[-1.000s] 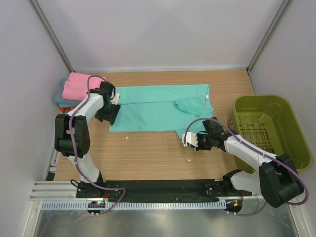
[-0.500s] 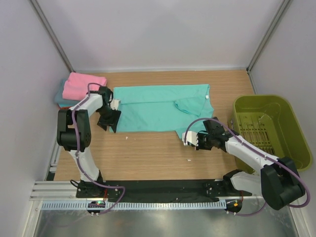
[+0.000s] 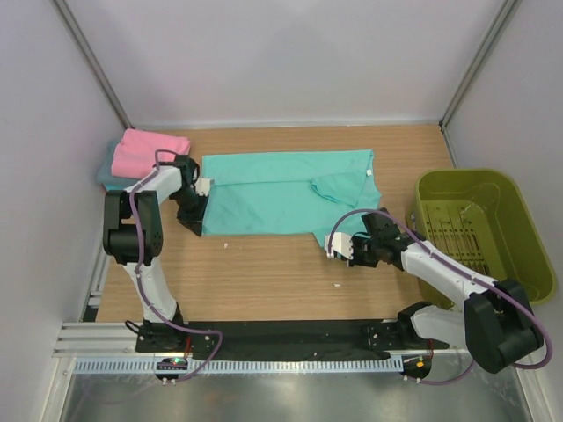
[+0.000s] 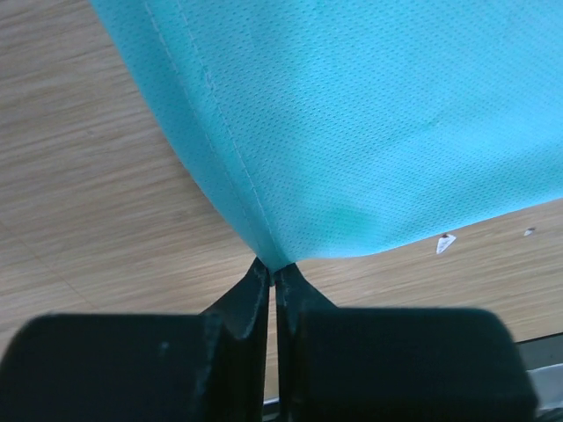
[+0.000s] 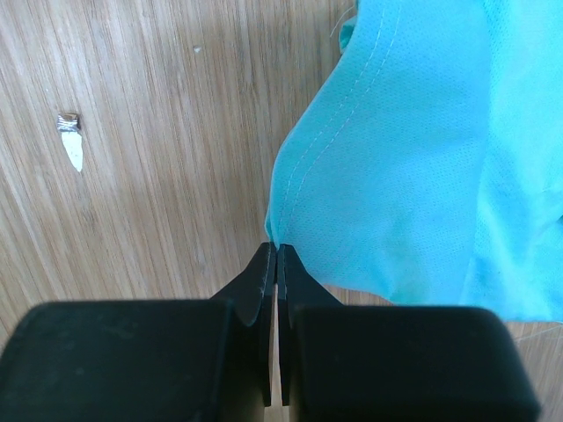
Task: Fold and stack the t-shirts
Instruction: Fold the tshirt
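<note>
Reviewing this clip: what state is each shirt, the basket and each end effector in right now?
teal t-shirt: spread flat, one flap turned in, not yet folded small.
pink t-shirt: folded, lying on top of the pile at the far left.
basket: upright, nothing inside.
left end effector: shut on the near left corner of the teal t-shirt.
right end effector: shut on the near right corner of the teal t-shirt.

Overhead view faces down; wrist views (close-up) share the teal t-shirt [image 4: 369,132].
</note>
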`<state>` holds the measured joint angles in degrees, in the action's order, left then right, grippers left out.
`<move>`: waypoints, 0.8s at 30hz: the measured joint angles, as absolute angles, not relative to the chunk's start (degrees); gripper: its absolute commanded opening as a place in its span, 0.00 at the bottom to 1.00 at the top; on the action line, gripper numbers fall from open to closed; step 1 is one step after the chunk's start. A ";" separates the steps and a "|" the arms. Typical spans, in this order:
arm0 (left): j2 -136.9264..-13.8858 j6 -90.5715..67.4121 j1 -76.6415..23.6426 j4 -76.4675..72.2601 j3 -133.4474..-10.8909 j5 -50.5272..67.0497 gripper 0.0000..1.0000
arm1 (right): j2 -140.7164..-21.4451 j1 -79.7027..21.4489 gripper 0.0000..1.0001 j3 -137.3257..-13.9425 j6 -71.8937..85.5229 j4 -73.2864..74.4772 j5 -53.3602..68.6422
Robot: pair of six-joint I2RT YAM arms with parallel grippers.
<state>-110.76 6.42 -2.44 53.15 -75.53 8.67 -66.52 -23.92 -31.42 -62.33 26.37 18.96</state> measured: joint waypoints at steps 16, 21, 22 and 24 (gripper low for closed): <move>-108.07 10.31 -2.11 58.92 -81.93 9.21 0.00 | -61.43 -23.94 0.02 -39.09 -54.00 28.34 15.62; -106.30 11.97 -1.93 61.78 -87.55 9.32 0.00 | -60.58 -23.86 0.02 -44.66 -50.83 27.27 13.85; -106.32 12.32 -1.89 62.15 -88.75 9.32 0.00 | -60.75 -23.70 0.02 -45.47 -50.41 26.96 13.56; -106.63 12.73 -1.80 63.35 -91.00 9.50 0.00 | -61.73 -22.85 0.02 -47.03 -49.65 26.09 13.19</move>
